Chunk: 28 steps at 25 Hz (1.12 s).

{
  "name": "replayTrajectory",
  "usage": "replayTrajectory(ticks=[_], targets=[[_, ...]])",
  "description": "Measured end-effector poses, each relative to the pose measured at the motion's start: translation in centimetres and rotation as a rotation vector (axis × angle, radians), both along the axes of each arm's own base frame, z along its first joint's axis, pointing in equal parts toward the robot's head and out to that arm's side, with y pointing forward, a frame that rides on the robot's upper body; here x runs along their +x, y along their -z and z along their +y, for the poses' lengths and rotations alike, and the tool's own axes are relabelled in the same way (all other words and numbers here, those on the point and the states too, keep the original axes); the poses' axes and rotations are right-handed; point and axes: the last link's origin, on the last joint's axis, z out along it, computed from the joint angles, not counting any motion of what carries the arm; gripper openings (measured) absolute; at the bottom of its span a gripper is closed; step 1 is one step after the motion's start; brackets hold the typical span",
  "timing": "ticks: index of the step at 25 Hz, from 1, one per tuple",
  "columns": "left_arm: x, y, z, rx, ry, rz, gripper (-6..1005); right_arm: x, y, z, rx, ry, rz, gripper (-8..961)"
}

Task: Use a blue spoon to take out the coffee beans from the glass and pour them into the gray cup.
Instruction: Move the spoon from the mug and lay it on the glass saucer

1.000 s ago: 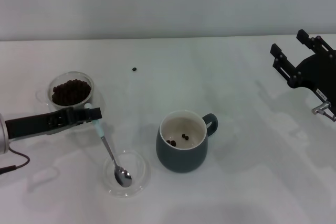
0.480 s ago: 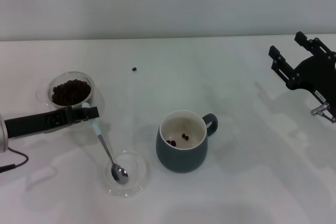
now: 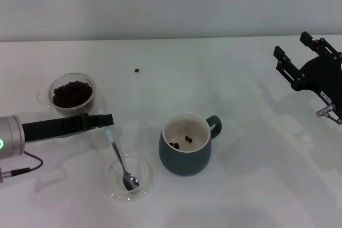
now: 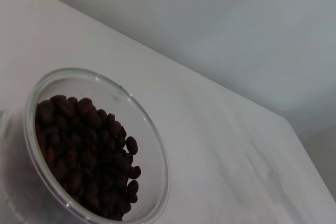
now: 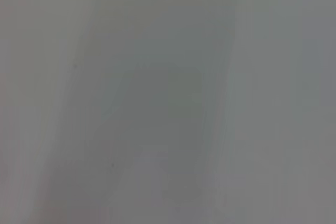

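On the robot's left, the left claw (image 3: 105, 120) is clamped on the pale handle of the blue spoon (image 3: 118, 157). That spoon slants downward, its metal bowl resting in a shallow clear dish (image 3: 129, 176). Just behind the claw stands the glass (image 3: 73, 93), filled with coffee beans (image 3: 71, 93); the left wrist view shows the same heap close up. Right of the dish sits the gray cup (image 3: 186, 145), handle to the right, a few beans on its cream floor. One stray bean (image 3: 137, 70) lies farther back. Well to the right, the right claw (image 3: 296, 54) hangs raised, fingers apart, holding nothing. Everything rests on a white bench (image 3: 240, 196) before a plain pale wall.
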Motion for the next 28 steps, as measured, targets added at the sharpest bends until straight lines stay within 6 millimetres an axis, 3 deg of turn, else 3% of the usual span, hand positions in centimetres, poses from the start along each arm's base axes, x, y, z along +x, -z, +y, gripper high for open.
replayTrajectory(ticks=[28], targets=[[0.35,0.69,0.16,-0.026,0.035,0.032,174,-0.01,-0.11,0.19,0.005,0.003,0.000,677]])
